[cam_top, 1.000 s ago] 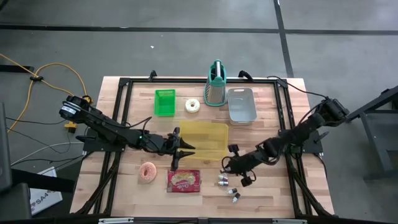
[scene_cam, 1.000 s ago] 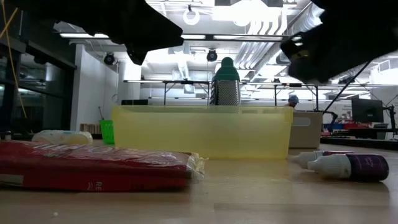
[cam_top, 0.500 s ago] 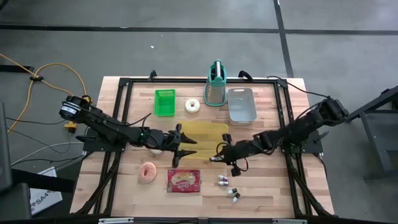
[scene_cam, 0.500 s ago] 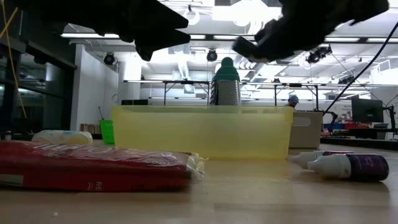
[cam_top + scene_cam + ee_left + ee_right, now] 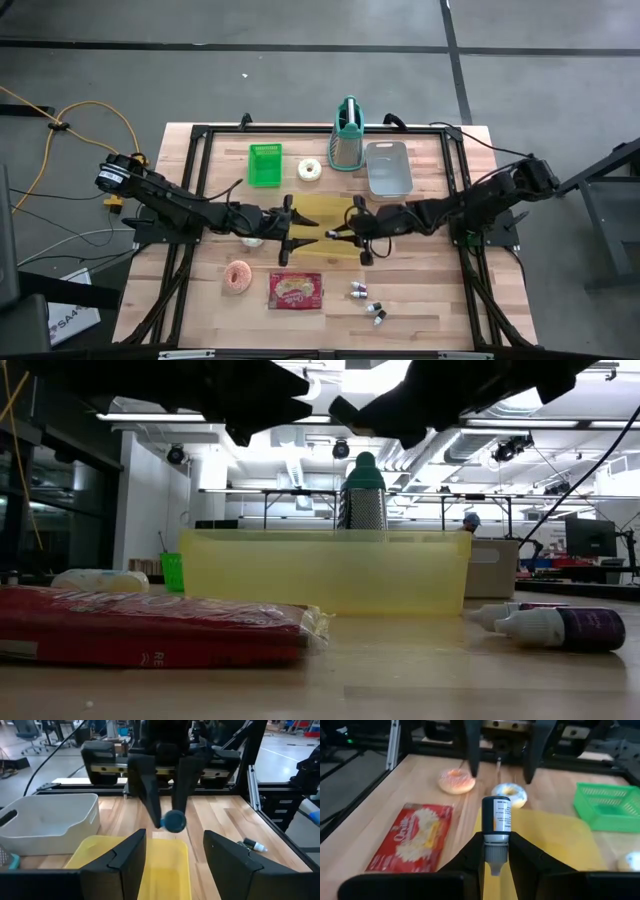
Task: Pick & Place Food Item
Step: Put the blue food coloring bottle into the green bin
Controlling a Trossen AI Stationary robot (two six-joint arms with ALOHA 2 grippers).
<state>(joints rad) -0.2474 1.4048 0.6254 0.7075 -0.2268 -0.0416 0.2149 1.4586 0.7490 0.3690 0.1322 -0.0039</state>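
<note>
My right gripper (image 5: 496,856) is shut on a small dark bottle with a white label (image 5: 496,817), above the yellow bin (image 5: 335,212). My left gripper (image 5: 175,854) faces it from the table's left, open and empty, its fingertips just short of the bottle's round base (image 5: 174,821). A pink donut (image 5: 238,277) and a red snack packet (image 5: 295,290) lie flat on the table near the front edge. One white donut (image 5: 510,795) lies beside the bin's left end, and another (image 5: 310,170) lies farther back. My right gripper pinches the bottle's neck end (image 5: 495,842), by the pale nozzle cap, between its two fingers. The fingers come from the table's right, slanting slightly down, and the bottle lies along them with its base toward the left gripper. It hangs clear above the bin.
A green basket (image 5: 265,165), a grater (image 5: 347,135) and a grey tray (image 5: 388,168) stand along the far side. More small bottles (image 5: 367,302) lie near the front, right of the packet. A black frame (image 5: 196,135) edges the table.
My right gripper has carried the bottle from the front right, near the loose bottles, up and toward the far left until it is over the yellow bin, tipping nearer to level. My left gripper has opened its fingers while staying almost in place.
</note>
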